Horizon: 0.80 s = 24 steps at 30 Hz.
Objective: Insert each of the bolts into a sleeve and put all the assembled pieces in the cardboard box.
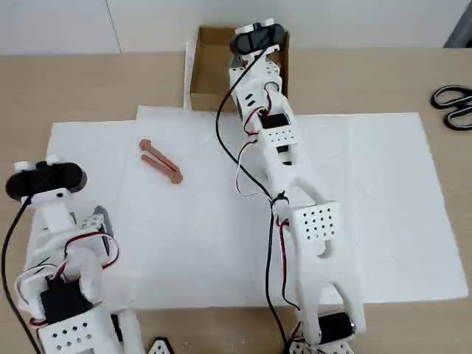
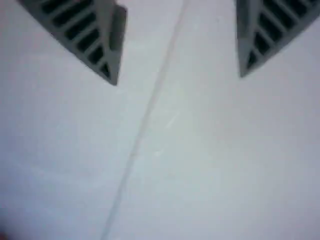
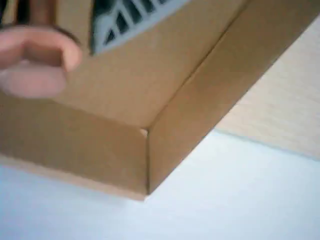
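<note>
Gaping wide and empty, the left gripper (image 2: pixel 177 79) hangs over the white foam sheet (image 2: pixel 210 175). Beyond lie two reddish-brown bolts (image 1: pixel 161 161) — farther still, the right gripper (image 3: pixel 55 35), in its wrist view, pinches a pinkish round-headed bolt (image 3: pixel 35 62) above the brown cardboard box (image 3: pixel 200 105).

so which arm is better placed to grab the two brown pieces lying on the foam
Left, probably. The left gripper hangs open and empty over the foam sheet, nearer the brown pieces; the right arm is stretched over the cardboard box.

Two brown pieces (image 1: pixel 161 160) on foam (image 1: pixel 221 243) — side by side, third piece (image 3: pixel 35 60) over cardboard box (image 1: pixel 210 33)
</note>
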{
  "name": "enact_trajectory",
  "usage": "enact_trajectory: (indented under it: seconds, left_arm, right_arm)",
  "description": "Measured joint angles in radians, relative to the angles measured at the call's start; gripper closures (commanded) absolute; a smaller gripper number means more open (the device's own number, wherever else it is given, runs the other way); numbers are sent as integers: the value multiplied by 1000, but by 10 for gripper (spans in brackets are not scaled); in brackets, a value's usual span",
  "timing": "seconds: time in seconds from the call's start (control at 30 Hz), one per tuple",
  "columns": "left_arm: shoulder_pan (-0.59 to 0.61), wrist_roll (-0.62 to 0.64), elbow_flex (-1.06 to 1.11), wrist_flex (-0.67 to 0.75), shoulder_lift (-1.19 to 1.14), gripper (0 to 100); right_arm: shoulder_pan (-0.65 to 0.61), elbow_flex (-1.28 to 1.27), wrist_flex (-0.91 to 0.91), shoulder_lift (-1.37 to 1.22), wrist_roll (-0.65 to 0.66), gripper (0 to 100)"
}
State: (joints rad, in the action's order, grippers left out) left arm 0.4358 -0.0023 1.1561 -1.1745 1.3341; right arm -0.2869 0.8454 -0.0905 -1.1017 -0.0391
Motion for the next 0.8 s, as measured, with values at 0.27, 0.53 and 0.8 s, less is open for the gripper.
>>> enact_trajectory:
  seconds: [0.27, 0.53, 0.8]
  left_arm:
    - [0, 0, 0, -17, 0, 848]
    - [0, 0, 0, -17, 0, 848]
    - [2, 0, 0, -17, 0, 848]
  right_arm:
    - [0, 2, -98, 2, 0, 807]
    - [2, 12, -157, 3, 0, 750]
    - [21, 12, -235, 31, 0, 750]
